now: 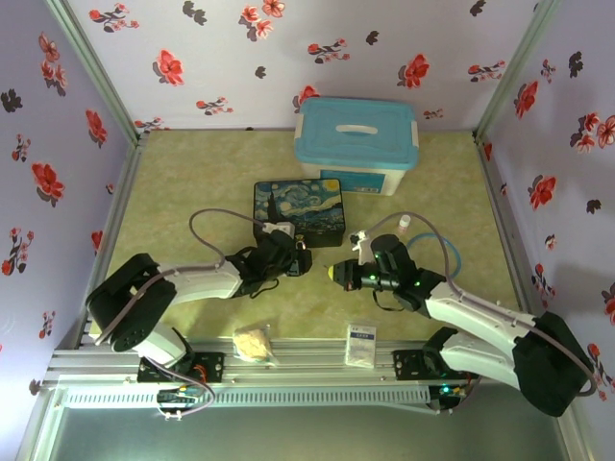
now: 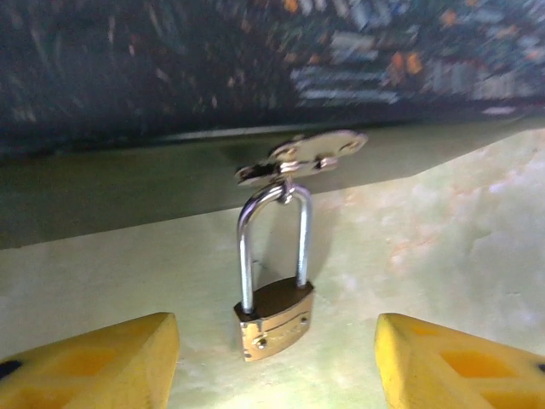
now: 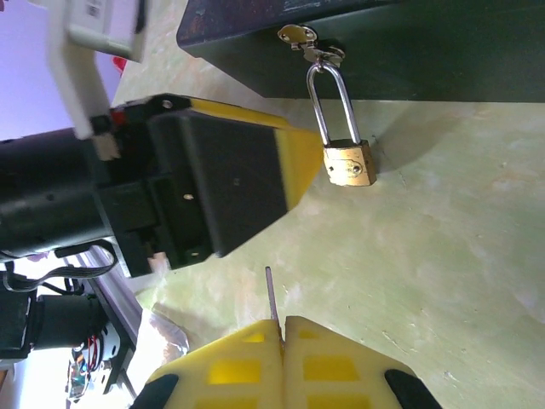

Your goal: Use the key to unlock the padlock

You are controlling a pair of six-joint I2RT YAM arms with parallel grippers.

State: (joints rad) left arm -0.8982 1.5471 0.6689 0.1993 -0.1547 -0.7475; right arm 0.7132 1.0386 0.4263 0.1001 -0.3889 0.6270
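Gripping the key [image 3: 269, 294] between its closed yellow fingers, the right pincer [image 3: 281, 322] holds it so that a thin dark blade sticks out past the fingertips. This pincer stays on the near side of the painted tin box [image 1: 298, 211], a little toward the box's right corner, and the key tip is apart from the padlock [image 3: 349, 162].

The left pincer [image 2: 277, 375] is spread wide and holds nothing. It stands just in front of the box's near wall, and in the left wrist view the padlock sits between its two fingers [image 2: 94, 362] without touching them.

The padlock is small, with a brass-gold body that has slightly rounded corners. Its shackle [image 2: 247, 247] is a thin, long, shiny silver U, and both legs go into the body. The top of the shackle passes through a silver hasp [image 2: 302, 158] on the box's near wall. The body seems to rest on the pale green worktop [image 3: 460, 256] just beside the box, with a soft shadow next to it.

Behind the box, on its far side, stands a white container with a blue lid [image 1: 356, 144].
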